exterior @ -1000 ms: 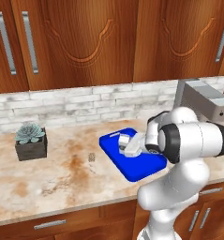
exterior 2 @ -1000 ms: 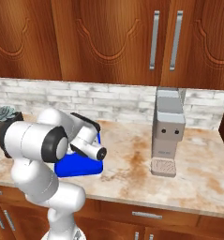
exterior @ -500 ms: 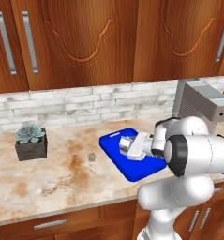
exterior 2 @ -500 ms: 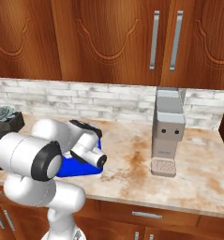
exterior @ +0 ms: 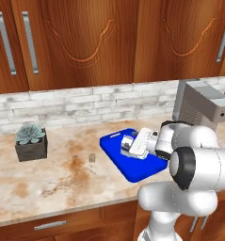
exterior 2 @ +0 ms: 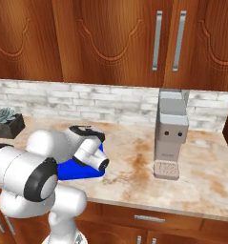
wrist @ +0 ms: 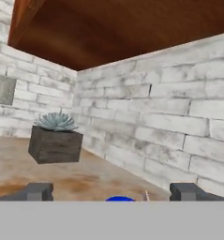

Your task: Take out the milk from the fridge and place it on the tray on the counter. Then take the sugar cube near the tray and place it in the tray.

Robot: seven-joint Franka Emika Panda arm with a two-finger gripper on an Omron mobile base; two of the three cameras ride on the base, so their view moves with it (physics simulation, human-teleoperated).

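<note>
Hand released over tray, jaws spread wider than a second ago

Hand empty, tips wide apart, since swung level to face left across the blue tray; elbow dropped lower. Tray's long axis runs from front-right to back-left on the surface, slot-handle end toward the wall. Milk can't be made out, hand covers tray's middle. Sugar cube left of tray, apart from it, facing too small to tell. Succulent pot well left of tray; grey machine behind-right.
</note>
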